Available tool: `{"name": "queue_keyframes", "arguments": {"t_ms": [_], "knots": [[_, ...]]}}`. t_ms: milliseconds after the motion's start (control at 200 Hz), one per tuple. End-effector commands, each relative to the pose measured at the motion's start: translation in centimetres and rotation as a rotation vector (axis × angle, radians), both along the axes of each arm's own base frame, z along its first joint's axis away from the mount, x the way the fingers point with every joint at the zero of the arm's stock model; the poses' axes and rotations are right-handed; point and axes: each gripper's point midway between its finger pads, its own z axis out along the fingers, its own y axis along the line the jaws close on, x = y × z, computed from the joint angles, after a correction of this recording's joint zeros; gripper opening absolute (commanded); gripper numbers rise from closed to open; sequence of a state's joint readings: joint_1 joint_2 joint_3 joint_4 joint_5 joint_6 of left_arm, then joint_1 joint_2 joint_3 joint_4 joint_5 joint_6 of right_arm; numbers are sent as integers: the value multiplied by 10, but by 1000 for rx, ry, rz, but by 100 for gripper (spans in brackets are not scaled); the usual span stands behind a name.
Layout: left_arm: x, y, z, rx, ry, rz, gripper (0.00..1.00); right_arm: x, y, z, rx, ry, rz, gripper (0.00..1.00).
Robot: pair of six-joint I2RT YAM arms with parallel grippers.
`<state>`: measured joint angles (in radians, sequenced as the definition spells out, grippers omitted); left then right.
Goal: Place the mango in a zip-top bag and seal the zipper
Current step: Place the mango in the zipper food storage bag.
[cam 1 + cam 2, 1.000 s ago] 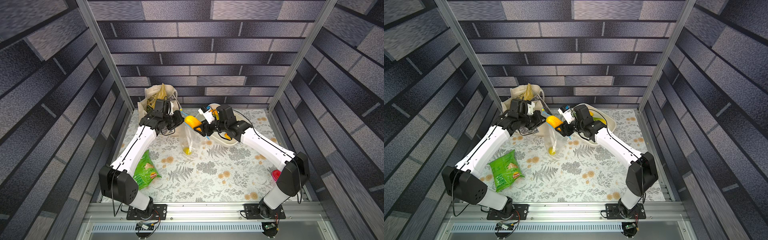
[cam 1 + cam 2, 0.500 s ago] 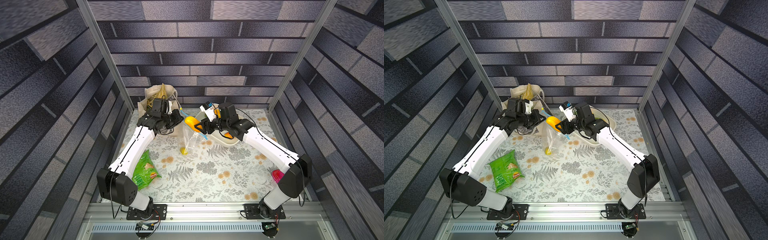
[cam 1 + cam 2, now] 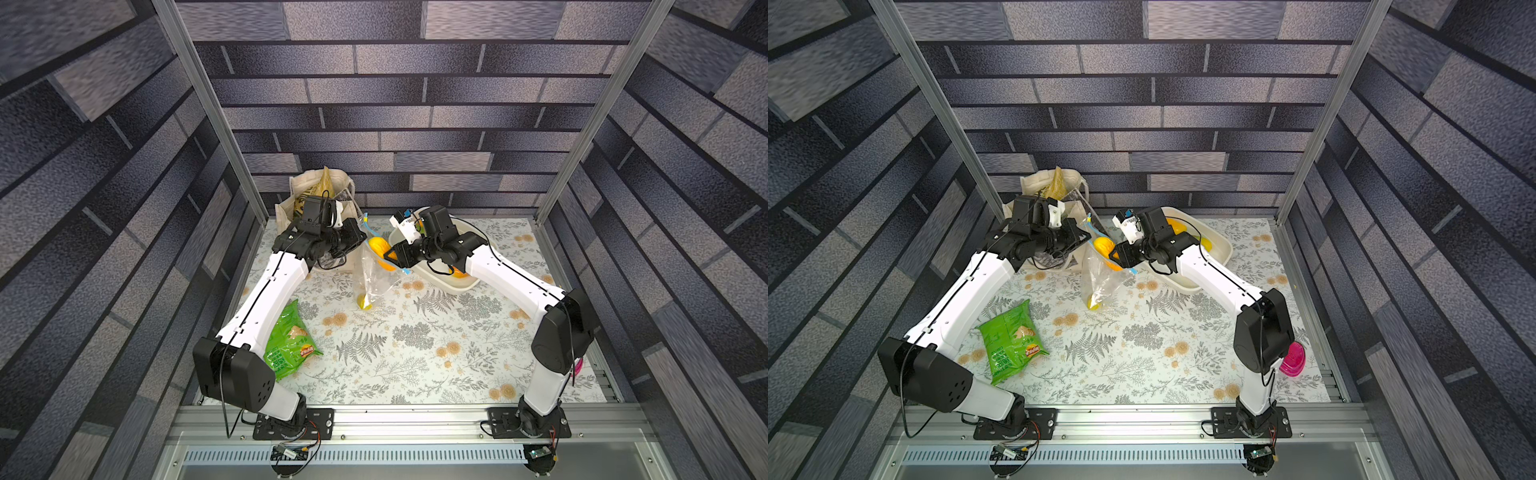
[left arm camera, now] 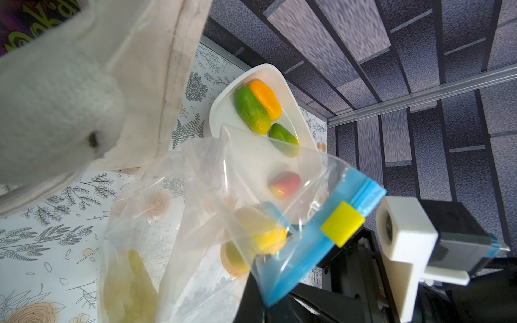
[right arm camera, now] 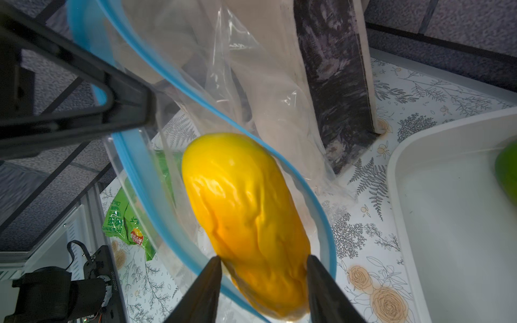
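Nearest, taking 12 o'clock as straight away from my bases, a green crisp packet lies flat on the fern-print mat. It sits at about 8 o'clock from the mat's middle, just beside my left arm. A pink thing shows behind my right shoulder at 4 o'clock.

Further out, toward 11 o'clock, the zip-top bag hangs from my left gripper, whose fingers are pressed together on the edge of the bag's mouth. A yellowish item sits in the bag's bottom corner, which reaches down to the mat; I cannot tell whether it rests there.

My right gripper faces the bag from 3 o'clock, fingers pinching the mango by one end. The mango's other end pokes into the bag's mouth. The zipper gapes in a loop around the mango, unsealed, with the yellow slider on the strip.

Beyond, at 1 o'clock, a white tub under my right wrist holds green and orange fruit. In the far corner at 11 o'clock, a beige canvas tote stands against the back wall, just behind my left wrist.
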<state>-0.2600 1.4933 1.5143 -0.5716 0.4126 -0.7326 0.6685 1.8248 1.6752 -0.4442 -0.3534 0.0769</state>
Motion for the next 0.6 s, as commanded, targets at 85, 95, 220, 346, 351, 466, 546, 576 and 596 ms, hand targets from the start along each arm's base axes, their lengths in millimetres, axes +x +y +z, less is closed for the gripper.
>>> {"name": "queue_keyframes", "arguments": {"t_ms": [85,95,220,346,351,466,546,576,596], "knots": [[-3,3,33,-10,-76,-16,0,-32,25,30,67,-28,123,42],[-4,3,33,-10,-76,-16,0,-33,24,32,71,-31,122,42],[-4,9,32,-11,-77,-3,0,-36,12,43,86,-49,73,40],[-5,11,33,-24,-82,-4,0,-26,-19,43,13,-81,-83,67],[-5,11,34,-24,-82,-3,0,-25,-20,43,14,-84,-90,67],[-7,13,39,-32,-95,0,0,-20,-40,50,20,-101,-195,77],[-10,14,42,-36,-103,0,0,-15,-34,39,10,-61,-194,80],[-10,13,41,-31,-103,1,0,-14,-27,34,15,-24,-179,80],[-10,14,40,-29,-101,4,0,-15,-20,30,28,7,-157,80]]}}
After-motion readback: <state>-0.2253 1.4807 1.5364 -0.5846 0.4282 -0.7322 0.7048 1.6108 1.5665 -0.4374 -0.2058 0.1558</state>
